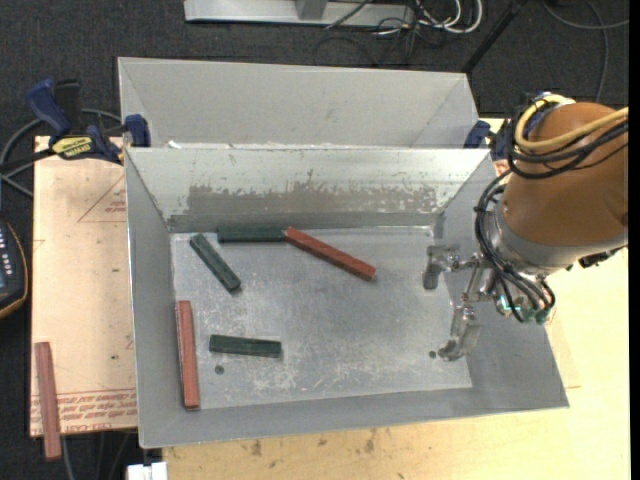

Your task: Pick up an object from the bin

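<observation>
Grey metal bin [330,368], scuffed floor, 5 thin flat sticks scattered on it. The gripper [447,308] hangs low by the right wall, its 2 fingers spread wide with nothing between them, over bare floor. Nearest is a long reddish-brown stick [330,253], slanted near the back wall. One dark green stick touches its left end; the other green sticks [245,346] and the second reddish stick [186,355] lie well apart to the left.

Camera: single, overhead, tilted slightly to one side; medium range; whole bin [330,328] framed; arm [565,178] enters from right.
</observation>
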You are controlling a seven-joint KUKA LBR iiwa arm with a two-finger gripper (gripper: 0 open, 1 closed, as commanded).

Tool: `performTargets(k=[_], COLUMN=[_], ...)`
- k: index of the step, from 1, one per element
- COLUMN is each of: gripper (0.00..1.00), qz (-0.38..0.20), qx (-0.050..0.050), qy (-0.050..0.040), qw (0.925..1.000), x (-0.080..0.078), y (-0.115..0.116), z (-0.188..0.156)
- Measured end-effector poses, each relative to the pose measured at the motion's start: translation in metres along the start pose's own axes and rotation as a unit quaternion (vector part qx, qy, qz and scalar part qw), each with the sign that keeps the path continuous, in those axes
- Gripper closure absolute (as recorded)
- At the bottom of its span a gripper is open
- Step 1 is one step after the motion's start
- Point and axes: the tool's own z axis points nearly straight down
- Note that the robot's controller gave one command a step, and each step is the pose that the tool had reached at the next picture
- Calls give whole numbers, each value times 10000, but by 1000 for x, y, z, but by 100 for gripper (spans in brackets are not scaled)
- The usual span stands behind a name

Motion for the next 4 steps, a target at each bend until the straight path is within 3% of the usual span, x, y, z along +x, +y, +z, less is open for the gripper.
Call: performTargets(k=[1,2,3,4], gripper=[0,0,0,0], qz=[-102,46,475,691], qx=[-2,-21,-18,-25], qy=[-3,-37,-53,-41], qw=[9999,10000,9989,9976], x=[-19,-9,-30,-9], y=[17,95,153,241], z=[165,169,168,169])
